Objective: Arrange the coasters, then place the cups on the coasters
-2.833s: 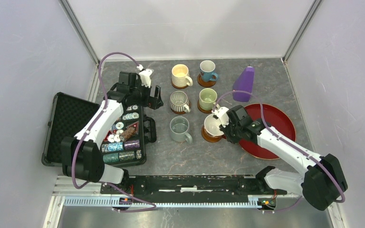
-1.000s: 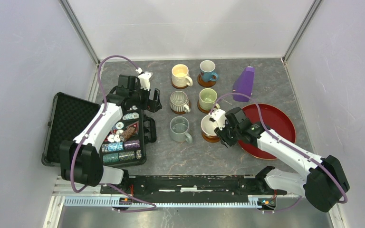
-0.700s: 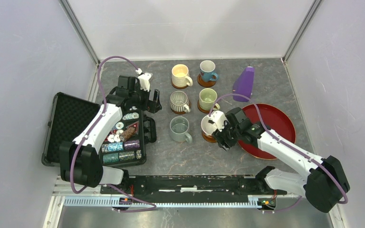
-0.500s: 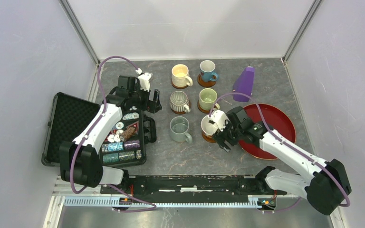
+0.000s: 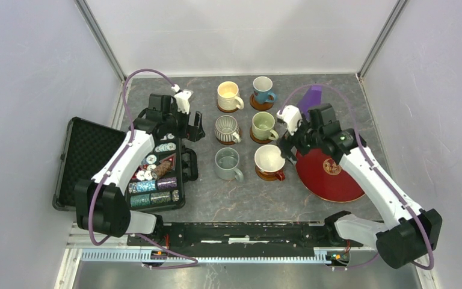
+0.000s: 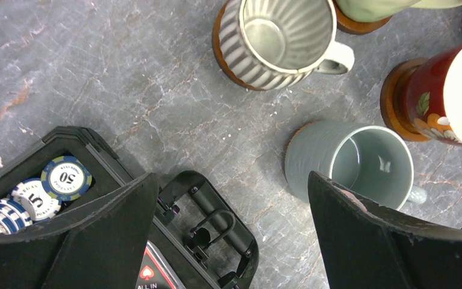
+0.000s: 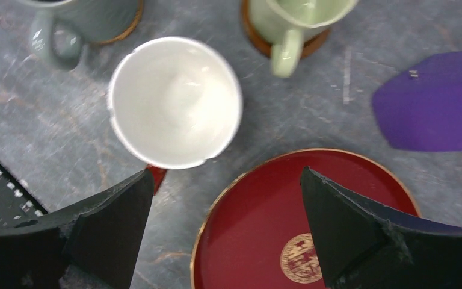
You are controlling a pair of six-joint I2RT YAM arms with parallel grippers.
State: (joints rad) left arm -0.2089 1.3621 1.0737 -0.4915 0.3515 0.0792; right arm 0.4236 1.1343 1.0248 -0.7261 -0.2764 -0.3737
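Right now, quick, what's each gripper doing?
Left gripper: open, holding nothing.
Right gripper: open, holding nothing.

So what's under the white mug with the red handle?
A brown coaster. Only its edge shows around the base of the white mug, which stands on it and hides the coaster's middle.

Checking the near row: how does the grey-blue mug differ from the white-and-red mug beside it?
The grey-blue mug is grey-blue throughout, with ribbed straight sides; the white-and-red mug is white inside, red outside, flaring to a wider rim. The white-and-red mug's coaster shows plainly around its base; the grey-blue mug's coaster barely peeks out. Both stand upright.
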